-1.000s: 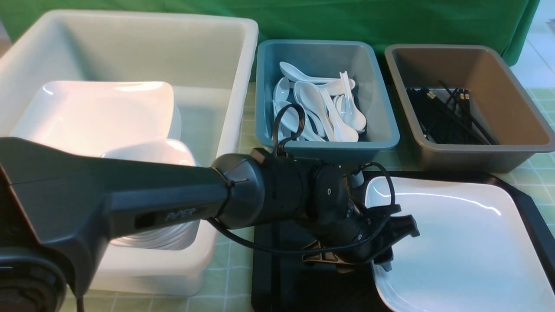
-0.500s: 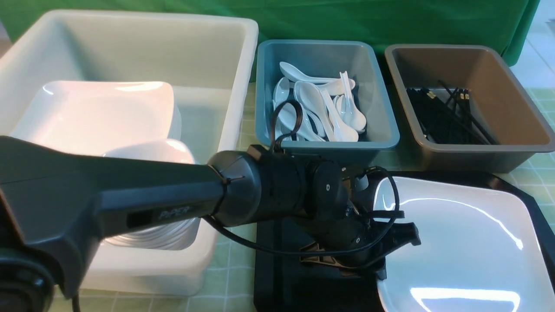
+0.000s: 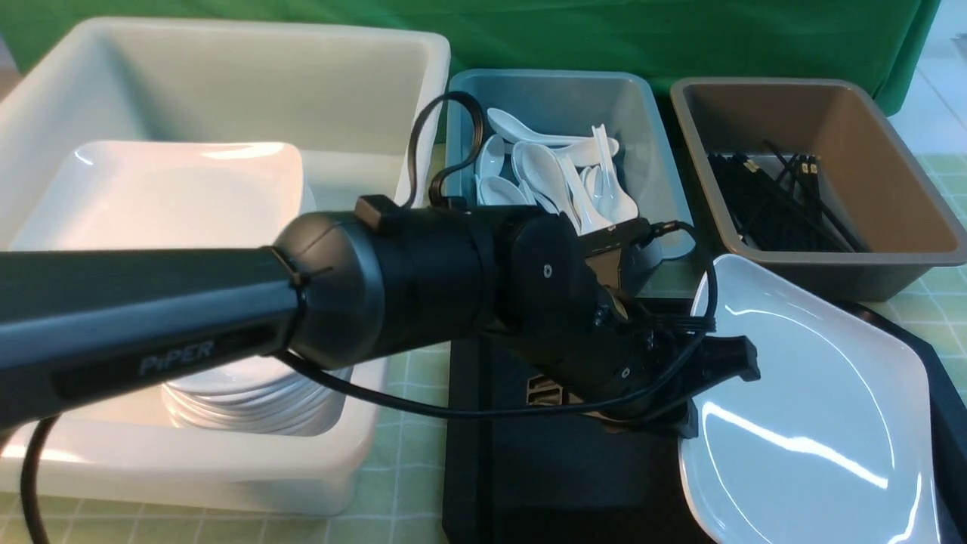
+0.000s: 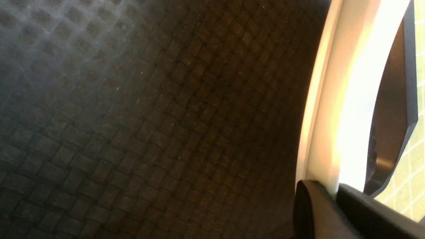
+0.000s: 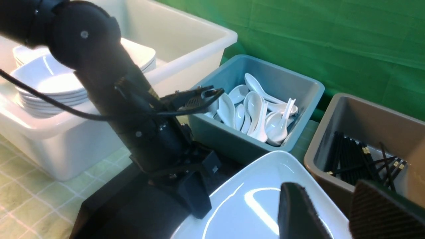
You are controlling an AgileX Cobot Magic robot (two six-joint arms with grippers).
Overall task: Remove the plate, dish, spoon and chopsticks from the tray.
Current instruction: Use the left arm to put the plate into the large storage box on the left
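Partly, left arm [image 3: 378,295] (gripping plate [image 3: 816,393]) hides teal bin [image 3: 646,143].

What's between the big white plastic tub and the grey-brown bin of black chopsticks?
A teal rectangular plastic bin holding white ceramic soup spoons; clearest in the right wrist view.

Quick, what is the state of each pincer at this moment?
Left pincer: closed, holding the plate by its edge.
Right pincer: open, holding nothing.
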